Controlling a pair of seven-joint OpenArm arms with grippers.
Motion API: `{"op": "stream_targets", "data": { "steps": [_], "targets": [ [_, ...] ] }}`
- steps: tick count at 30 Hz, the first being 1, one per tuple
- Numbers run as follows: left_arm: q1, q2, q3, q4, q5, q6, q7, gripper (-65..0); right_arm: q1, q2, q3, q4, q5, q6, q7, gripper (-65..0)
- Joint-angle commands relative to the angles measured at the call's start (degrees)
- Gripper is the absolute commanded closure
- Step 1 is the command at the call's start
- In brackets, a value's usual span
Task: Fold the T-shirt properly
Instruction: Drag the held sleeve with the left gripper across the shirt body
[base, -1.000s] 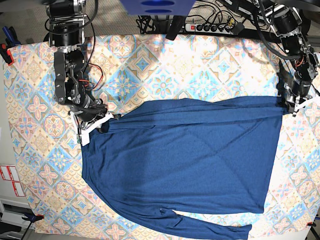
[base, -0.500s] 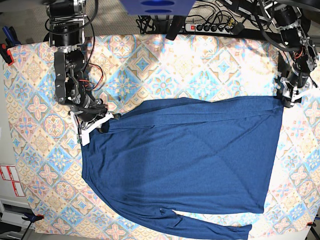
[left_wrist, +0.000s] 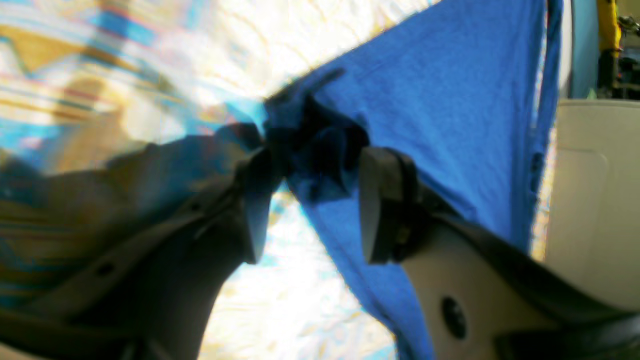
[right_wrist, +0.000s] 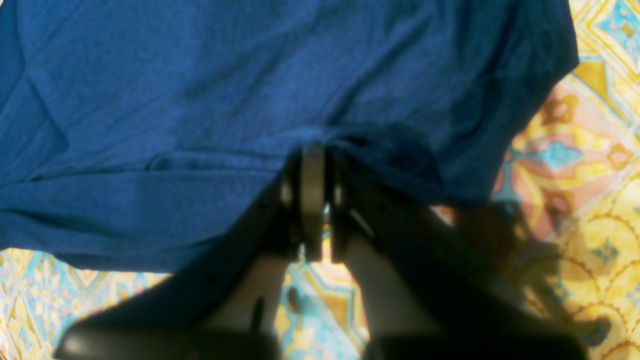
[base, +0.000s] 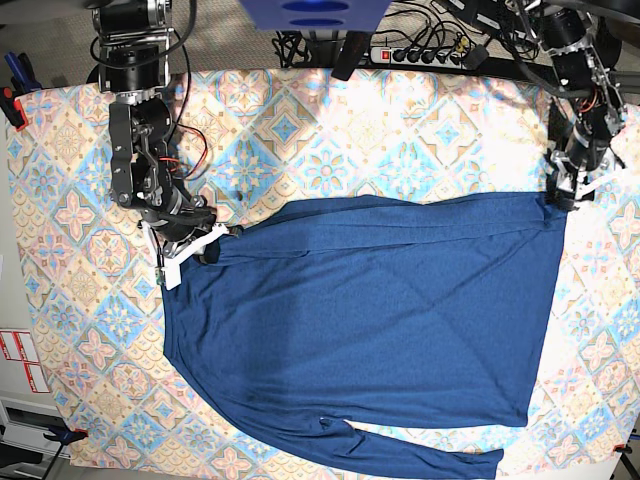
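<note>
Two grippers; left gripper (left_wrist: 310, 200) jaws apart, T-shirt (base: 370, 330) between; right gripper (right_wrist: 315, 200) clamps T-shirt

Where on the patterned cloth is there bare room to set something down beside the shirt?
Bare tablecloth runs between the T-shirt's upper edge and the power strip, and along the edge below the right gripper. It is crowded at both upper shirt corners, by that gripper and the left gripper.

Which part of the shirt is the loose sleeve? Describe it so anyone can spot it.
Start at the patterned tablecloth, then the blue shirt spread across it. Follow the shirt's near edge at the bottom of the base view: the sleeve is the narrow strip trailing right there, split off from the broad body.
</note>
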Motion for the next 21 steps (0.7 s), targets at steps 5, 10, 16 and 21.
{"op": "stream_targets", "data": {
  "steps": [5, 10, 16, 21],
  "targets": [
    [-3.1, -1.2, -0.2, -4.1, -0.6, -0.8, -0.2, -27.7, 1.0, 0.4, 0.4, 1.3, 0.5, 0.2, 1.1, -0.7],
    [-3.3, -1.1, -0.2, -5.5, -0.6, -0.8, -0.4, -27.7, 1.0, 0.4, 0.4, 1.6, 0.5, 0.2, 1.1, -0.7],
    [-3.4, -1.0, -0.2, -5.7, -0.6, -0.8, -0.6, -27.7, 1.0, 0.4, 0.4, 1.6, 0.5, 0.2, 1.1, -0.7],
    [-4.6, -1.0, -0.2, -6.3, 0.1, -0.8, -0.6, -27.7, 1.0, 0.4, 0.4, 1.4, 0.5, 0.2, 1.1, -0.7]
  ]
}}
